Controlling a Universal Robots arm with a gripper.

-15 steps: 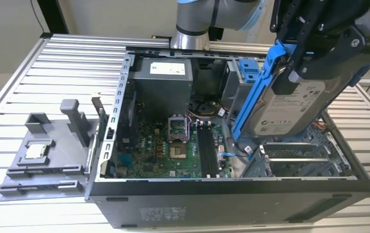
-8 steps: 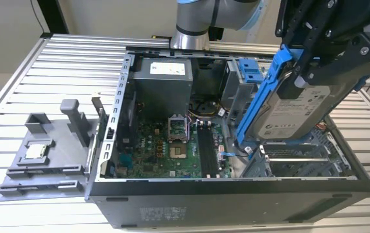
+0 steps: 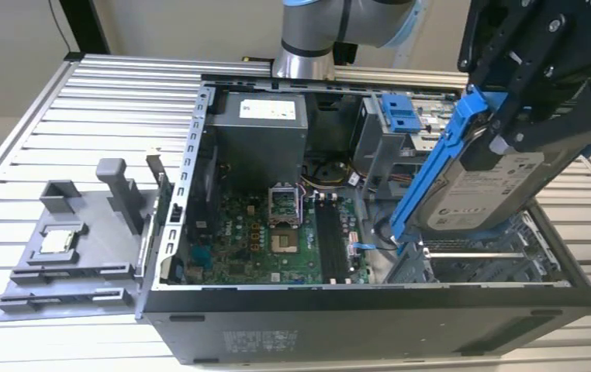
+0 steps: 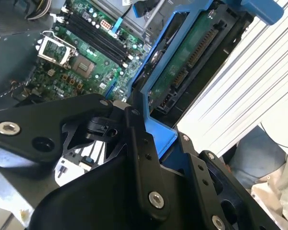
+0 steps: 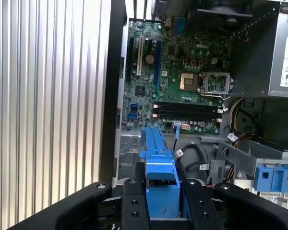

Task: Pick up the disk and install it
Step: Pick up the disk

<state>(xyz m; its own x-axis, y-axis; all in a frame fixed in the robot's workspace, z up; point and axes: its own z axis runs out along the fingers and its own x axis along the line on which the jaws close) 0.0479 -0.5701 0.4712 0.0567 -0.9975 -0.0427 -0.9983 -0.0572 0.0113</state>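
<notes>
My gripper (image 3: 500, 138) is shut on the disk (image 3: 482, 194), a silver-grey drive with a white label in a blue carrier rail. The disk hangs tilted in the air above the open computer case (image 3: 378, 314), over its end at the exterior view's right. In the second wrist view the disk's green underside with its connector (image 4: 182, 67) sticks out past my black gripper (image 4: 165, 148). In the first wrist view the blue carrier (image 5: 158, 165) sits clamped in the gripper (image 5: 163, 199), with the case's inside beyond it.
Inside the case lie the green motherboard (image 3: 274, 232), a grey power supply (image 3: 264, 132) and a grey cage with a blue latch (image 3: 404, 116). A grey fixture (image 3: 88, 256) bearing a small square chip (image 3: 57, 242) stands on the slatted metal table (image 3: 68, 108) at the exterior view's left.
</notes>
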